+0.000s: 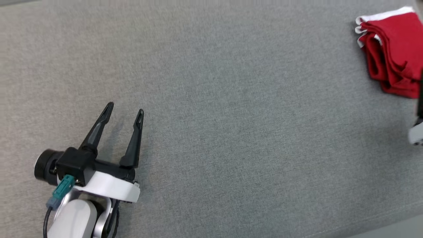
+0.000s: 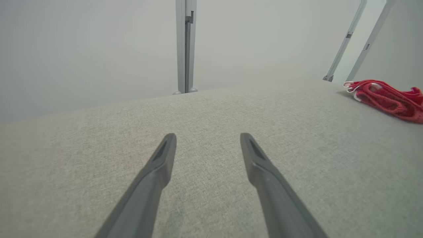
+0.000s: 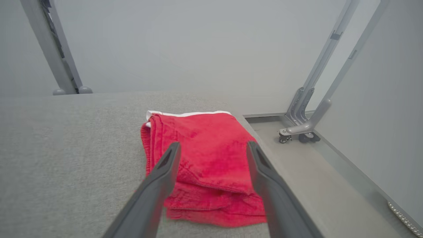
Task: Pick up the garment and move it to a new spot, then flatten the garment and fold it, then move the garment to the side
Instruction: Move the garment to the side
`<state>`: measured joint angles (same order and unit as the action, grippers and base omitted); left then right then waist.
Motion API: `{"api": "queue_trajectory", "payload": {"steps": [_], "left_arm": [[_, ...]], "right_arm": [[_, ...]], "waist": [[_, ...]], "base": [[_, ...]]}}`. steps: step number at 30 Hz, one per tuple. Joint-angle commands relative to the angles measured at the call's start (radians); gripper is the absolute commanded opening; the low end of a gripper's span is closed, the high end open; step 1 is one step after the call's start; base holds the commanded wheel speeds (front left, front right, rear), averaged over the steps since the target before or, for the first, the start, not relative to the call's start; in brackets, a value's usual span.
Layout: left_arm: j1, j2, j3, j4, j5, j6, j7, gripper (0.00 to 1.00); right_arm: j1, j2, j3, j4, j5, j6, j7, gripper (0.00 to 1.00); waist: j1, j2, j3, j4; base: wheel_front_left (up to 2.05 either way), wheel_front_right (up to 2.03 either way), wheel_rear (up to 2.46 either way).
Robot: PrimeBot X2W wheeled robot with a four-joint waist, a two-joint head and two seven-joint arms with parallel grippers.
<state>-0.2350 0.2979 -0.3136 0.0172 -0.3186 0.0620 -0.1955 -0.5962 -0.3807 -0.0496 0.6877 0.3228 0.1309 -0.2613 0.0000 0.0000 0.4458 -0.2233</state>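
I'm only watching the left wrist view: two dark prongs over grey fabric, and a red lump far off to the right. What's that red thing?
Observer: A red garment, folded into several flat layers, with white trim along its far edge.
Operator: Is anything gripping it?
Observer: No. The right end effector points at it with jaws wide open and nothing pinched between them.
Operator: How near the edge is it?
Observer: Very near: the grey surface ends right beside it, with floor and a frame foot on castors beyond.

No legible text or labels
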Motion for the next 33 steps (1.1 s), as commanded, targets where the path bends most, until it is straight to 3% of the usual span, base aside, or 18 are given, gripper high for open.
{"api": "queue_trajectory", "payload": {"steps": [1, 13, 23, 33], "left_arm": [[0.02, -0.003, 0.008, 0.008, -0.012, 0.009, -0.007, 1.0], [0.126, -0.041, 0.034, 0.054, -0.063, 0.045, -0.045, 1.0], [0.219, -0.043, 0.064, 0.077, -0.082, 0.071, -0.059, 1.0], [0.308, -0.033, 0.075, 0.064, -0.099, 0.085, -0.058, 1.0]], "right_arm": [[0.033, 0.024, 0.004, -0.026, -0.005, 0.0, -0.003, 1.0], [0.232, 0.193, 0.086, -0.216, -0.045, 0.0, 0.009, 1.0], [0.381, 0.245, 0.103, -0.376, -0.054, 0.0, 0.057, 1.0], [0.54, 0.277, 0.083, -0.517, -0.073, 0.0, 0.129, 1.0]], "waist": [[0.0, 0.0, -0.059, 0.01], [0.0, 0.0, -0.21, 0.103], [0.0, 0.0, -0.315, 0.197], [0.0, 0.0, -0.416, 0.231]], "base": [[0.0, 0.0, 0.0], [0.0, 0.0, 0.0], [0.0, 0.0, 0.0], [0.0, 0.0, 0.0]]}}
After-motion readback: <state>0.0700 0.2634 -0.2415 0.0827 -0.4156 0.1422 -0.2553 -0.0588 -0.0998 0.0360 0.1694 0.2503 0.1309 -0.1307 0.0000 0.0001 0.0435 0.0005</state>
